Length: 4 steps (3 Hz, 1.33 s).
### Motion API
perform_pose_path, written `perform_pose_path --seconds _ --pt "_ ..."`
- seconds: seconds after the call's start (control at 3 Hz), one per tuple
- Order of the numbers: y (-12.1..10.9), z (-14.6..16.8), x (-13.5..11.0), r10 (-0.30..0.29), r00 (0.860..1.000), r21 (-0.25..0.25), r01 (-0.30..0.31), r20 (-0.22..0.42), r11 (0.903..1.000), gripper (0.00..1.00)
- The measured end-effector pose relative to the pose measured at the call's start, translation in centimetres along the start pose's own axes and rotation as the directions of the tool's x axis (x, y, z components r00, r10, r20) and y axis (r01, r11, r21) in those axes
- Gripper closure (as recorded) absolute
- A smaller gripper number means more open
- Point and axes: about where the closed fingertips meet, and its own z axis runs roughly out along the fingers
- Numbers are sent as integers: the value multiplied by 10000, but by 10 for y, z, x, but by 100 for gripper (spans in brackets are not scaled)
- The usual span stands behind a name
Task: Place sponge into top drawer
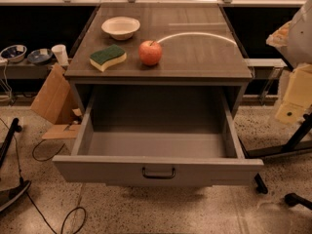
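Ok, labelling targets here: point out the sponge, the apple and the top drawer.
sponge [107,57], camera view, green top layer.
apple [150,53], camera view, its red front.
top drawer [97,170], camera view, front panel.
gripper: out of view.

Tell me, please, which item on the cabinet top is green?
The sponge, left of the red apple and nearer than the cream bowl; gripper not in view.

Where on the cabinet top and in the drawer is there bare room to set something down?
The open top drawer is bare inside, wall to wall. On the cabinet top, everything right of the apple is free. The left side is crowded: sponge, apple and bowl sit close together. The gripper is not in view.
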Motion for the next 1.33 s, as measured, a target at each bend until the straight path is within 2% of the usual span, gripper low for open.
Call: perform_pose_path --seconds 0.33,0.67,1.0,1.33 --pt "0 0 0 -2 10000 1 2 2 10000 0" --pt "0 -7 -21 -925 9931 142 917 726 9957 0" --pt "-3 -19 -54 -2222 9693 454 2186 1053 9748 0" --pt "-1 -35 -110 -3746 9213 783 3679 1043 9266 0"
